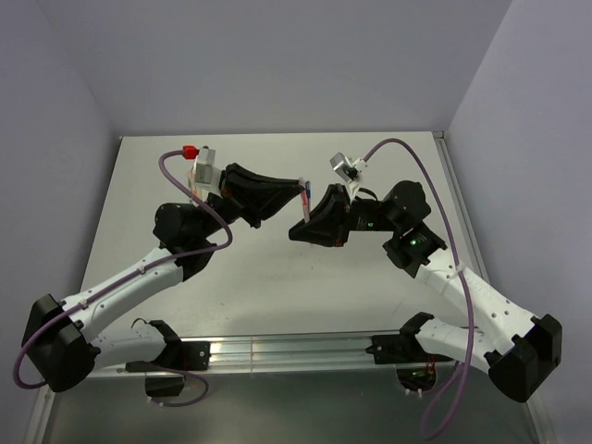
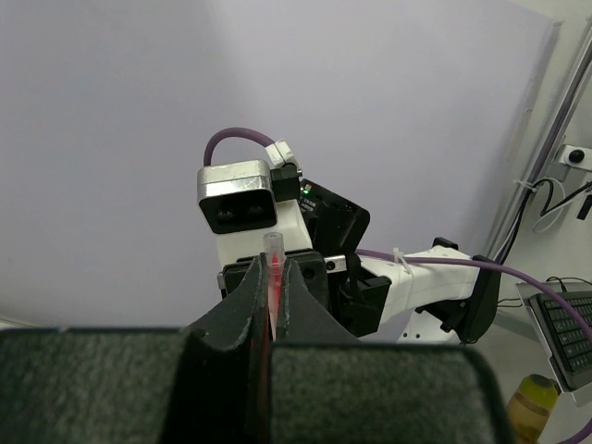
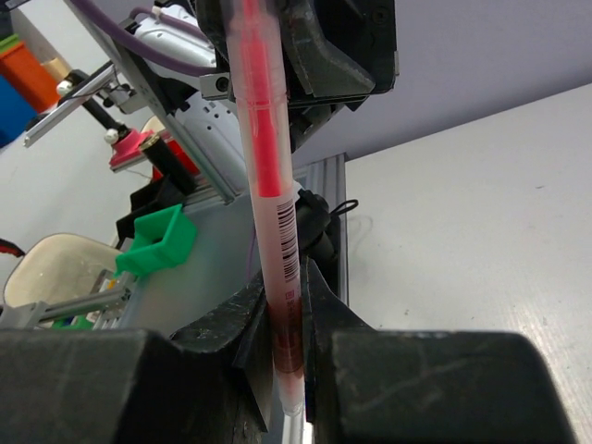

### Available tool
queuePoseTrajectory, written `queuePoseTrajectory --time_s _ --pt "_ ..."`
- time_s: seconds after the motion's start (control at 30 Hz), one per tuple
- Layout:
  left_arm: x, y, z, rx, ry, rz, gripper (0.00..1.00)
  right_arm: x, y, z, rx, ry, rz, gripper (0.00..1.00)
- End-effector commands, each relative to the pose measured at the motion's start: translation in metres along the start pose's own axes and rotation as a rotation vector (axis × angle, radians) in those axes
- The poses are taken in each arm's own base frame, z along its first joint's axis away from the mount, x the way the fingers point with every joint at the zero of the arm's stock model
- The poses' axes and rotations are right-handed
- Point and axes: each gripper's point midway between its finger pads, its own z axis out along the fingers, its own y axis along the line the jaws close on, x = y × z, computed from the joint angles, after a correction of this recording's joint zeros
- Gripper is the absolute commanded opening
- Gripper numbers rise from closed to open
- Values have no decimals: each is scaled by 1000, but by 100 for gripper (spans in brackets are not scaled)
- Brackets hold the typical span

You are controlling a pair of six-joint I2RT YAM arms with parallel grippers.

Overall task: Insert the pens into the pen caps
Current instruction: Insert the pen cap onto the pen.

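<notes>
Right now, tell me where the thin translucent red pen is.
In the top view the red pen hangs over the table centre, clamped between the left gripper and right gripper.

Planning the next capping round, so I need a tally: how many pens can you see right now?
1. A red pen is held in mid-air, gripped by both the left tool and the right tool. Others may be hidden from view.

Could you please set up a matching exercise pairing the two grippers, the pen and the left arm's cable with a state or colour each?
1. left gripper
2. right gripper
3. pen
4. left arm's cable

A. purple
B. shut on the pen's barcoded end
C. red, held at both ends
D. shut on the pen's barcode-free end

Pairs: 1-D, 2-B, 3-C, 4-A
</notes>
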Motion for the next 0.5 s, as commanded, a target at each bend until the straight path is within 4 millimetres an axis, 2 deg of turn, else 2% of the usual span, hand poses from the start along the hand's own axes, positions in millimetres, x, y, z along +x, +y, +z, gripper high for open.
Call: queuePoseTrajectory --time_s 0.0,0.13,0.27,0.47 --pt "90 -33 -33 164 351 -177 0 -72 22 -6 16 -241 -178 0" --pt "94 -27 -34 109 358 -173 0 -76 1 -6 130 -233 -148 0" --pt "102 -12 -34 13 379 -138 0 -81 -22 -9 257 -251 -140 0" --pt "113 5 -36 -102 385 -133 0 -86 -38 -15 360 -266 -134 0"
